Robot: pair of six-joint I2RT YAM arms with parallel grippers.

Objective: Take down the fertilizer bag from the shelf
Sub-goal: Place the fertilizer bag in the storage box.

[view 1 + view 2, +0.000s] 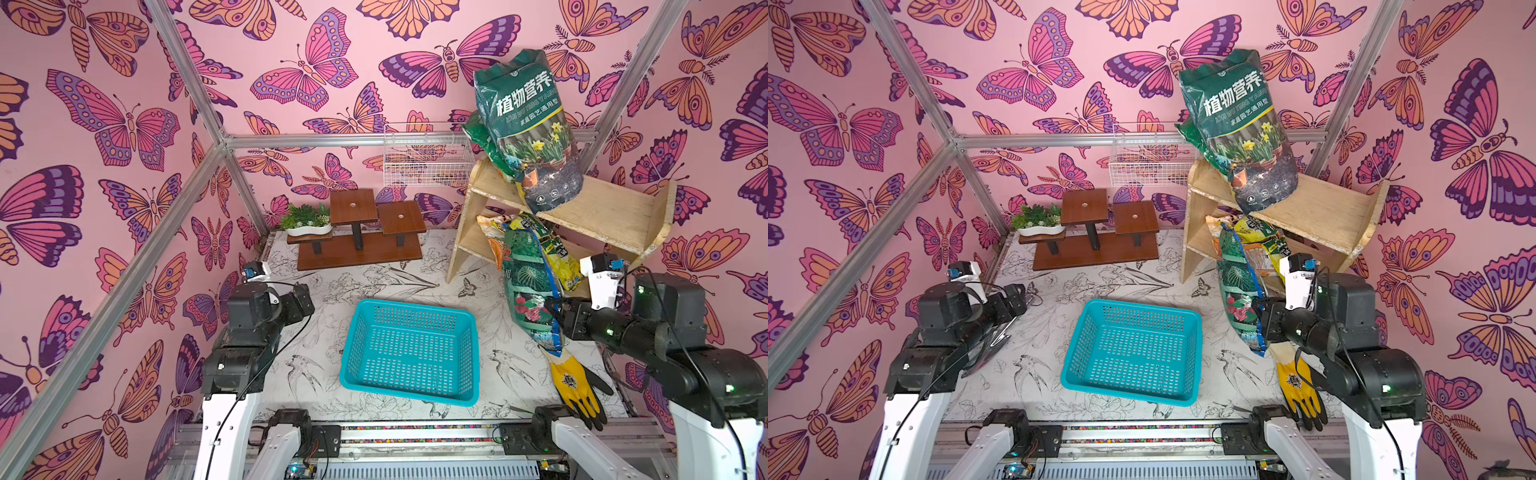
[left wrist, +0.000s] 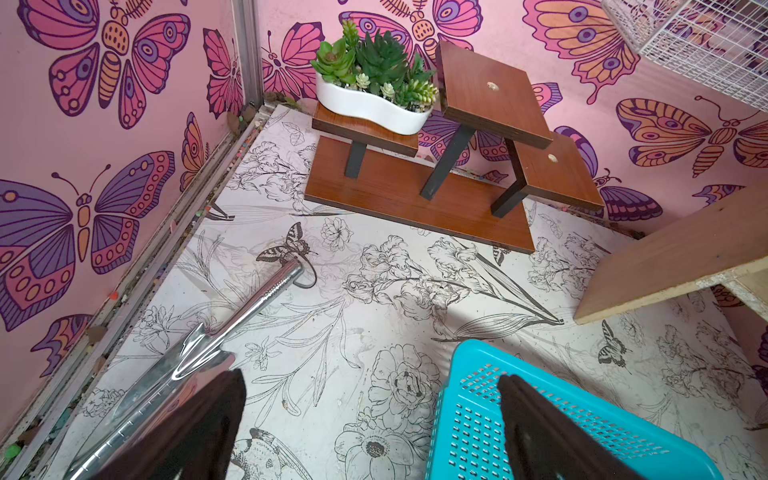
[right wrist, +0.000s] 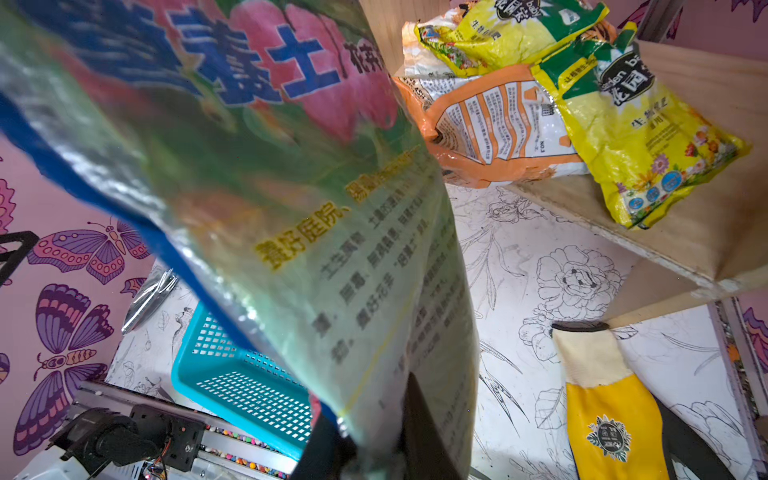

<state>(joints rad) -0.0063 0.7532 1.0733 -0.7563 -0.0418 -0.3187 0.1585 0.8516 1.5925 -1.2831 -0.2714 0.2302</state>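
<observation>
Between the right pincer's [image 1: 556, 318] jaws hangs a green, blue-edged fertilizer bag [image 1: 524, 282], seemingly clear of the pale plywood shelf [image 1: 602, 208] beyond. The left pincer [image 2: 370, 378] gapes wide.

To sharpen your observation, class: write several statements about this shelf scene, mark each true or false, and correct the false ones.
1. The right end effector is shut on the green bag with the blue edge. True.
2. The turquoise basket holds a glove. False: the basket is empty; the yellow glove lies on the table, outside it.
3. A dark green bag stands on the top tier of the shelf. True.
4. The left end effector grips the trowel. False: it is open and holds nothing; the trowel lies on the table.
5. The succulent planter sits in that basket. False: it sits on the brown stand's lowest step.
</observation>
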